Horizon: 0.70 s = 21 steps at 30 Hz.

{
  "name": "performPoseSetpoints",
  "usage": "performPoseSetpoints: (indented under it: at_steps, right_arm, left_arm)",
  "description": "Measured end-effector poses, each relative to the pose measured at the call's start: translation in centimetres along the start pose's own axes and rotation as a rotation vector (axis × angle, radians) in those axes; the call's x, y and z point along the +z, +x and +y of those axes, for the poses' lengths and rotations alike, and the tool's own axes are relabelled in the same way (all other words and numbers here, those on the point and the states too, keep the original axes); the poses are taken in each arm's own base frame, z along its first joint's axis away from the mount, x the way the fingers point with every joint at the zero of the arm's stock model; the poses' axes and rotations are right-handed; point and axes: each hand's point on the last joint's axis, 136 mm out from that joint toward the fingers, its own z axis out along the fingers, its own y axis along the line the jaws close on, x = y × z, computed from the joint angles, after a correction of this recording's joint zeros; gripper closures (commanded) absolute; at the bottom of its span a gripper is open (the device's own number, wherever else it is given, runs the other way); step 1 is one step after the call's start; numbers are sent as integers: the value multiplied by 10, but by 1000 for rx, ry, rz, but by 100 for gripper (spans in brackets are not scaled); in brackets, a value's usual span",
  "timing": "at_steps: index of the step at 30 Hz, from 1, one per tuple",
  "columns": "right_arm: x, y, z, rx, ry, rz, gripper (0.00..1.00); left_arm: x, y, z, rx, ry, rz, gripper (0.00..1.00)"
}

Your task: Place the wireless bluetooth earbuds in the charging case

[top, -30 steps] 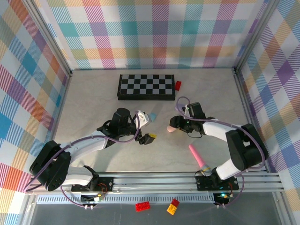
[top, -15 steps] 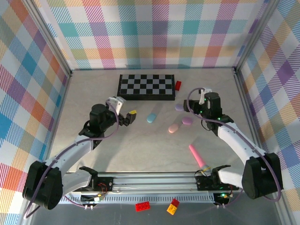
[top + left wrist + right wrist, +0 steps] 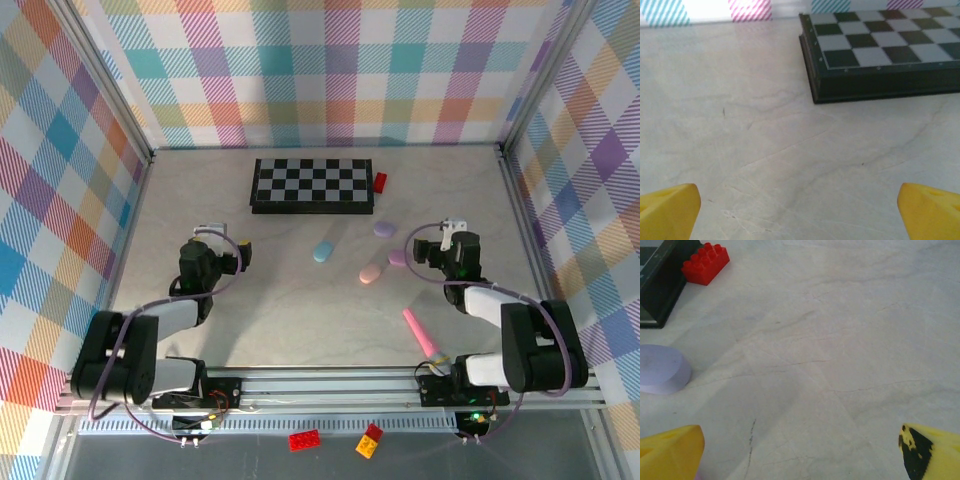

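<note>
Left fingers (image 3: 667, 212): yellow tips spread wide at the lower corners of my wrist view, with nothing between them. They hang low over bare bench (image 3: 290, 325), facing the chessboard (image 3: 312, 186).
Right fingers (image 3: 670, 450): likewise apart and empty, low over the bench, with the lilac case (image 3: 660, 371) just to their left.
Charging cases: the blue case (image 3: 323, 252), the lilac case, the pink case (image 3: 372, 273) and a second lilac case (image 3: 398, 258) lie flat mid-bench between the arms, nearer my right one. I judge this is so either arm can reach them.
Earbuds: too small for me to pick out from above, and I cannot tell whether any sit inside the cases.
Arm posture: both are folded close to their bases, leaving the cases unobstructed from overhead.
Bystanders: a red brick (image 3: 380, 181) sits at the chessboard's right end, and a pink stick (image 3: 425, 338) lies near the right base. Neither is part of the job.
Stage, my judgement: nothing is held, so this is a pause between grasps or the end.
</note>
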Motion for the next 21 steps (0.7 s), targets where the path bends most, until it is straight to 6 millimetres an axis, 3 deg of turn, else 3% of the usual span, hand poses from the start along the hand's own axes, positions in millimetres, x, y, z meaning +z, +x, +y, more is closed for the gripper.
performPoseSetpoints:
  at_steps: [5,9,21]
  right_arm:
    - [9,-18,-5,23,-30,-92,1]
    - [24,-2,-3,25,-54,-62,1]
    - [27,-5,1,24,-79,-66,1]
  left_arm:
    - [18,19,15,-71,-28,39,0]
    - [34,26,20,-104,-26,67,0]
    - [39,19,18,-103,-33,53,0]
